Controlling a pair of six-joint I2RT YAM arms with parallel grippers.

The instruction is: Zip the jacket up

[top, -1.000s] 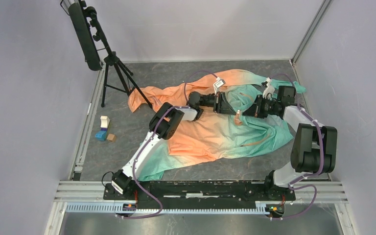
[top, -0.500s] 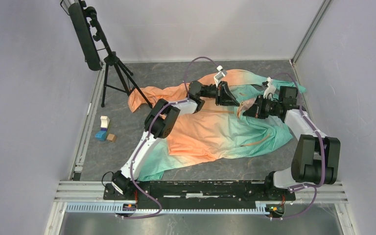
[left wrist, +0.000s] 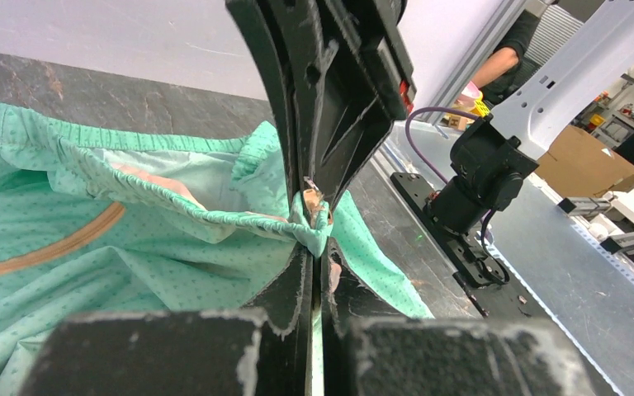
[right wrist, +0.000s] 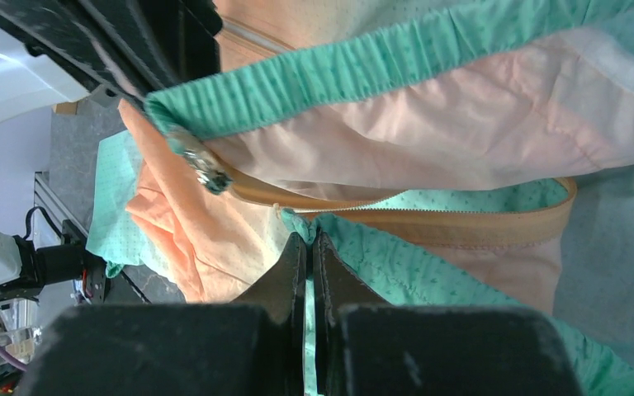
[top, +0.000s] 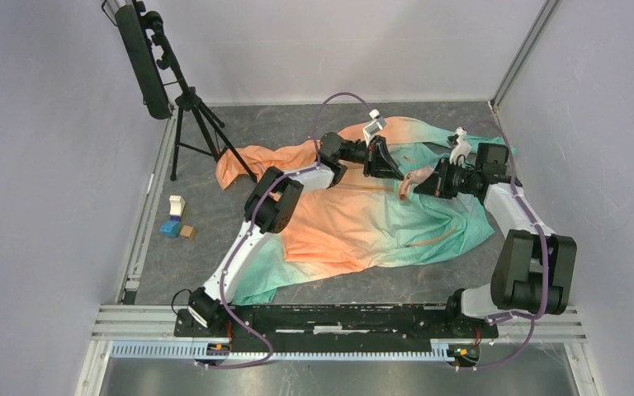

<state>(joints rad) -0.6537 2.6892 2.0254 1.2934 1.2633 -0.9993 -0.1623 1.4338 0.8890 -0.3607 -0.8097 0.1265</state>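
The jacket (top: 363, 223) lies open and crumpled on the surface (top: 429, 276), orange across the middle and mint green at the near and right edges, spread between the two arms. The left gripper (top: 392, 169) has its jaws closed on a fold of the ribbed mint hem (left wrist: 173, 198), which shows pinched between the pads (left wrist: 301, 280) in the left wrist view. The right gripper (top: 428, 180) has its jaws closed on thin mint fabric just beside a tan zip tape (right wrist: 429, 221) and holds a peach fold clear of the surface. A small metal fitting (right wrist: 202, 169) sits at the hem corner near the left jaws; whether it is a slider or a pin end cannot be told. No part of the front zipper appears joined, so the step in hand is judged to be bringing the two bottom corners together. Hazards from here:

- Each grip is on loose cloth, not on zipper hardware, so the thin fabric may slide out under tension.
- The hem is twisted, so the pin may meet the slider at an angle and fail to seat.
- Slack fabric near the teeth may be drawn in and jam.
- The grippers work near each other, so a closing move risks contact between them.
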